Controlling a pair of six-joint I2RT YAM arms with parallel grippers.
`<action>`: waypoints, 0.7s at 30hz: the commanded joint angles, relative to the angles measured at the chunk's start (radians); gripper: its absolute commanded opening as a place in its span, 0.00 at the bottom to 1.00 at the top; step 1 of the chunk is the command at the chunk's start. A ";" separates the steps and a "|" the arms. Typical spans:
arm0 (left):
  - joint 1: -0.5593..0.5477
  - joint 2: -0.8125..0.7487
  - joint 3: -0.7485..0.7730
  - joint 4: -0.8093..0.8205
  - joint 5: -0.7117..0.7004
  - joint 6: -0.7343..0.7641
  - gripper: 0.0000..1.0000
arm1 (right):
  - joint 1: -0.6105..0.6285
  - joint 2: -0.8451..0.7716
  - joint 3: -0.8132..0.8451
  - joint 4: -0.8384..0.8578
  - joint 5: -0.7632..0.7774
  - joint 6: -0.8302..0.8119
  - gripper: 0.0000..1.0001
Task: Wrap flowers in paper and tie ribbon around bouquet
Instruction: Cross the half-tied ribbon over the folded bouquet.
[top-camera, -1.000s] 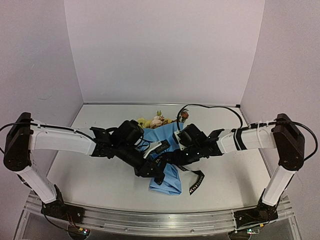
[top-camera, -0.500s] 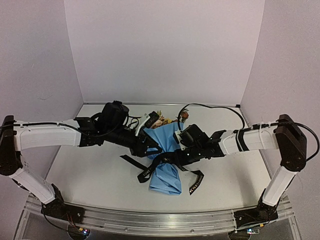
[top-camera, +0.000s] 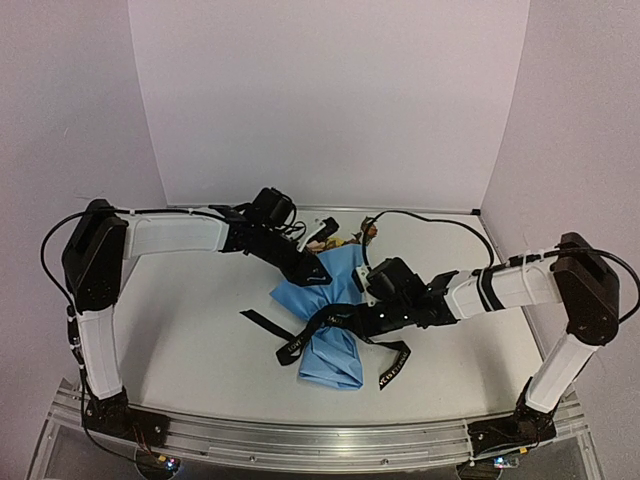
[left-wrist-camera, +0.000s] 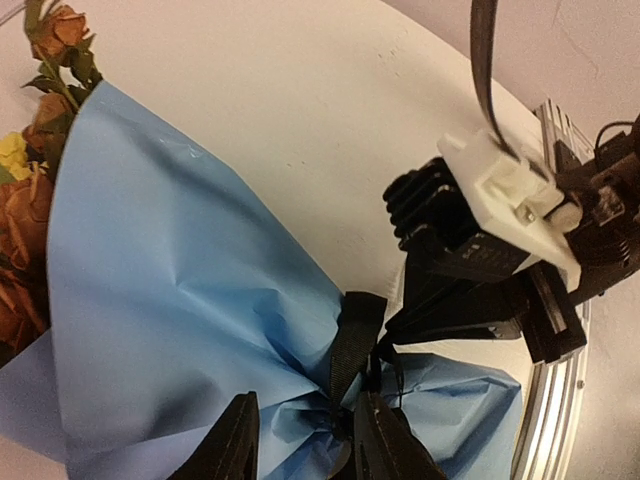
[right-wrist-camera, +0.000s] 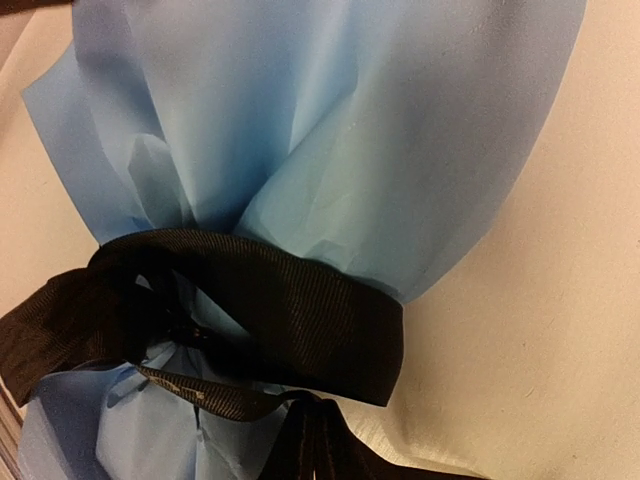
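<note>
Bouquet (top-camera: 305, 295): it lies on its side on the table (top-camera: 190, 330) between my two arms. The wide rim points toward the back wall and the narrow end toward the near edge.
Paper (left-wrist-camera: 170, 290): light blue, it fans out wide toward the blooms and is gathered tight at the waist. Below the waist it flares again into a crumpled end.
Flowers (left-wrist-camera: 28, 215): rust-orange blooms, a bit of yellow and some green leaves show past the paper's wide rim. The stems are hidden inside the wrap.
Ribbon (right-wrist-camera: 290, 305): black, it runs around the waist of the wrap and crosses into a knot there. In the top view its loose ends trail on the table to both sides of the narrow end, and the right one shows pale lettering.
Left jaws: partly open and empty. My two fingers (left-wrist-camera: 232, 450) stand apart above the blue paper, just on the wide side of the waist, with nothing between them.
Right jaws: closed, with the tips at the knot on the waist. The pinch is dark on dark, so I read it as closed on the ribbon rather than on the paper.
Left arm: it reaches in from the left, with the wrist over the bouquet's wide rim.
Right arm: it lies low over the table and comes in from the right toward the waist.
</note>
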 joint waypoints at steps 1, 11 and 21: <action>-0.032 0.020 0.078 -0.121 0.037 0.126 0.36 | 0.000 -0.048 -0.016 0.080 -0.016 -0.031 0.00; -0.064 0.127 0.152 -0.175 -0.020 0.196 0.42 | 0.001 -0.058 -0.030 0.091 -0.060 -0.094 0.00; -0.065 0.171 0.169 -0.168 -0.022 0.209 0.30 | 0.000 -0.061 -0.043 0.116 -0.054 -0.088 0.00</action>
